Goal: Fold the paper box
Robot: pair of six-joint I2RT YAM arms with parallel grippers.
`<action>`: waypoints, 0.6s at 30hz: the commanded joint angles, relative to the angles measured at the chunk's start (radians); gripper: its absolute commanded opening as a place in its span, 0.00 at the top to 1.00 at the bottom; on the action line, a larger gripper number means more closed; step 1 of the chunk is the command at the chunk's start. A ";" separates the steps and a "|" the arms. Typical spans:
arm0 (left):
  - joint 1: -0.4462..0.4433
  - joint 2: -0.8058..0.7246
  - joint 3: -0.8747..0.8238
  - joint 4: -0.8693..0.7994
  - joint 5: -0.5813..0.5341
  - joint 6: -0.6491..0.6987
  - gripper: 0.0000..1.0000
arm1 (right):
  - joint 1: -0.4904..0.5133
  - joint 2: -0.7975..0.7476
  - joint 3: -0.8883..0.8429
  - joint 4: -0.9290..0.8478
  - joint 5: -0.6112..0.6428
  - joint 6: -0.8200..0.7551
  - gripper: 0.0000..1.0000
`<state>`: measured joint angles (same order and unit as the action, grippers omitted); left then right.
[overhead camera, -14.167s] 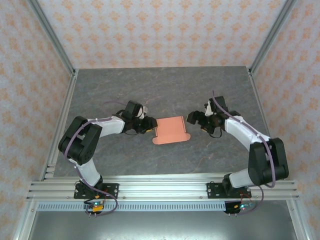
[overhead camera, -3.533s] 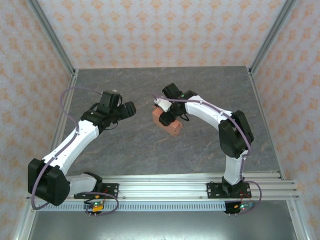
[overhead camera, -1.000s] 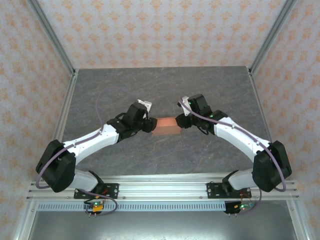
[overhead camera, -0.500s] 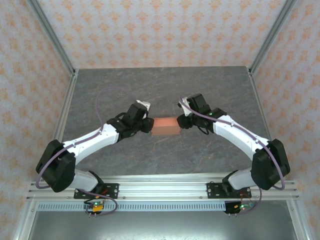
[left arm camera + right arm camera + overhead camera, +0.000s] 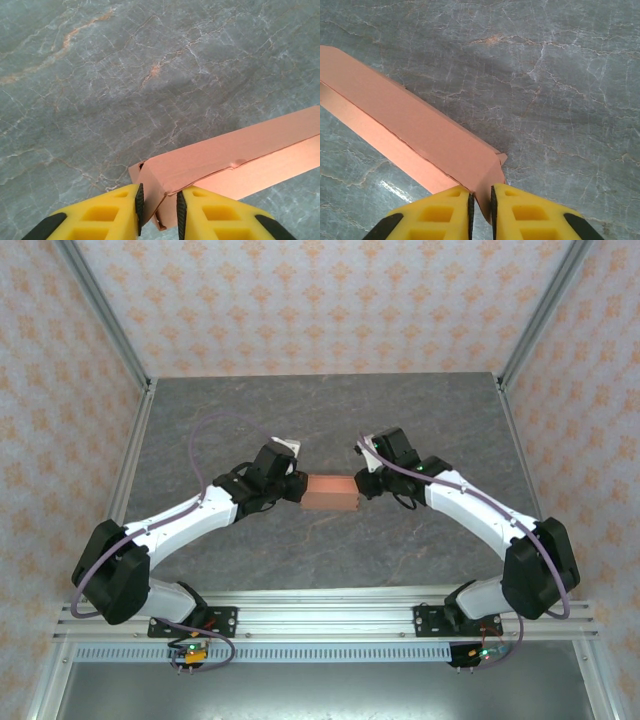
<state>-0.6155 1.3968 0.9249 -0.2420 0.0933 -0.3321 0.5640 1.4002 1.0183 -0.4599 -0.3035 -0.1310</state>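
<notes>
Patterned wallpaper closes in a grey, marble-veined bench (image 5: 330, 410), and the paper box (image 5: 332, 490) is near its middle, stretched crosswise between the two arms. From above it reads as a narrow salmon-orange bar. In the wrist views it is a long, flat, closed shape with a fold line running its length (there is a small dent on that fold towards the left end). Whether it rests on the bench or hangs just above it, I cannot say from these angles.

The left jaws are closed on the box's left end, where the end flap (image 5: 161, 207) stands between the yellow fingers (image 5: 112, 212). The pads seem to touch the card, though the gap is a shade wider than on the other side. The right jaws are nipped tight on the pointed flap (image 5: 487, 172) at the right end.

The body looks already formed, so the step in hand is probably pressing the two end closures flat. The next move likely calls for an even squeeze at both ends, without pulling the arms apart, since thin card would buckle or tear. After that, a straight release should keep the flaps tucked.
</notes>
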 commanded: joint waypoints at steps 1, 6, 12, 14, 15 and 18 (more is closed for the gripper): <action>-0.010 0.010 0.025 0.022 0.019 -0.068 0.77 | 0.018 0.011 0.028 0.014 0.037 0.032 0.82; -0.012 0.006 0.027 0.018 0.009 -0.093 0.76 | 0.032 0.016 0.025 0.021 0.064 0.042 0.82; -0.012 0.013 0.038 -0.038 -0.097 -0.065 0.57 | 0.033 0.017 0.027 0.015 0.090 0.051 0.83; -0.012 0.026 0.049 -0.053 -0.092 -0.066 0.58 | 0.033 0.027 0.049 -0.005 0.129 0.099 0.83; -0.012 0.033 0.052 -0.050 -0.079 -0.072 0.59 | 0.033 0.040 0.071 -0.031 0.140 0.120 0.83; -0.011 0.048 0.051 -0.021 -0.040 -0.109 0.61 | 0.033 0.082 0.131 -0.083 0.142 0.191 0.83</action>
<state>-0.6205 1.4246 0.9531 -0.2581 0.0513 -0.4049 0.5907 1.4532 1.0813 -0.4915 -0.2085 -0.0322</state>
